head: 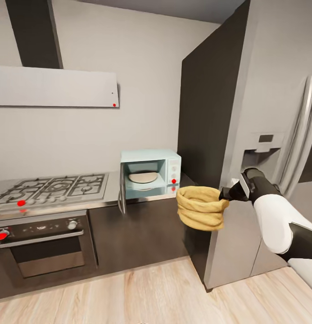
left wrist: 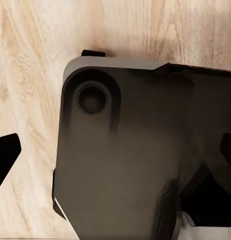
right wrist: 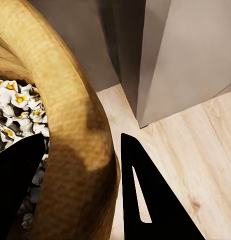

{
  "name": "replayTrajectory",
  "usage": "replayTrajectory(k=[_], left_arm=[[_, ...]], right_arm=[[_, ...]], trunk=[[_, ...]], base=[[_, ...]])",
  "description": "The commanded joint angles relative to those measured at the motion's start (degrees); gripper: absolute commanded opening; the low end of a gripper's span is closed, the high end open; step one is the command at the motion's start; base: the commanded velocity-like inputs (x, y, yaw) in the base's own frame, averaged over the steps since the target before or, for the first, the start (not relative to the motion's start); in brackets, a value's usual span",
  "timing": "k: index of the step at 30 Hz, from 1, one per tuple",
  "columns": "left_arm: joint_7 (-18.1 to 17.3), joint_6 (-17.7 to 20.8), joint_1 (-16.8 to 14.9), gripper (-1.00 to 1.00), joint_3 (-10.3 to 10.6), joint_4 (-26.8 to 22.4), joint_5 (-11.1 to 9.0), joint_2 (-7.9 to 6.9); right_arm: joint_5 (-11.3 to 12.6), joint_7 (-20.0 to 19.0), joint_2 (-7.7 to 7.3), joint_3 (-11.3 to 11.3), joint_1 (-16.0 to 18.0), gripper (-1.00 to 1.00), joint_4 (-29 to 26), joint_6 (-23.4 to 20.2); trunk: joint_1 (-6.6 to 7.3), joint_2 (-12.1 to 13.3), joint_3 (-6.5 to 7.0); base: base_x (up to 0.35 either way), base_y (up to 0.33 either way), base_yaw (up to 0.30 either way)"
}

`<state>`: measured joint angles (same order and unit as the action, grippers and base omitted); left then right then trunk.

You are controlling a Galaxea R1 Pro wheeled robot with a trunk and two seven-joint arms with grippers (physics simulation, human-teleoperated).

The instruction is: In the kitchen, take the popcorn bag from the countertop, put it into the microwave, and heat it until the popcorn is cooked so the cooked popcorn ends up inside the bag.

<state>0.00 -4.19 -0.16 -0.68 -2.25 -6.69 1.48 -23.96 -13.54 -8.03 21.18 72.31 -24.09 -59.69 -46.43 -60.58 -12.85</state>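
The right gripper (head: 224,194) clamps the rim of the popcorn bag (head: 201,208), held in mid-air over open floor (head: 142,292) beside the fridge (head: 264,112). The microwave (head: 150,174) stands open on the countertop (head: 111,189); the left gripper's state is unclear.

The grey countertop (head: 111,191) bears the open pale-blue microwave (head: 150,173) and gas hob (head: 52,188).

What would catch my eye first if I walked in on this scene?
Probably the mustard-yellow popcorn bag, held up in mid-air by the robot's right gripper, its jaws pinching the rolled rim in front of the grey fridge. Behind it, the pale-blue microwave sits on the countertop with its door open.
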Motion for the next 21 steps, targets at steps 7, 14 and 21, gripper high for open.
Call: replayTrajectory(k=[7,14,21], left_arm=[[0.0,-0.12,-0.02,1.0,-0.02,-0.02,-0.48,0.01],[0.0,-0.12,-0.02,1.0,-0.02,-0.02,-0.46,0.01],[0.0,-0.12,-0.02,1.0,-0.02,-0.03,-0.46,0.01]], right_arm=[[-0.5,-0.6,0.04,0.35,0.03,-1.0,0.0,-0.16],[-0.57,-0.42,0.0,0.35,0.03,-1.0,0.0,-0.16],[-0.76,-0.36,0.04,0.35,0.03,-1.0,0.01,0.66]], trunk=[[0.0,-0.04,-0.07],[0.0,-0.04,-0.07],[0.0,-0.04,-0.07]], base=[[-0.023,-0.074,0.173],[0.0,-0.001,0.005],[0.0,0.0,0.0]])
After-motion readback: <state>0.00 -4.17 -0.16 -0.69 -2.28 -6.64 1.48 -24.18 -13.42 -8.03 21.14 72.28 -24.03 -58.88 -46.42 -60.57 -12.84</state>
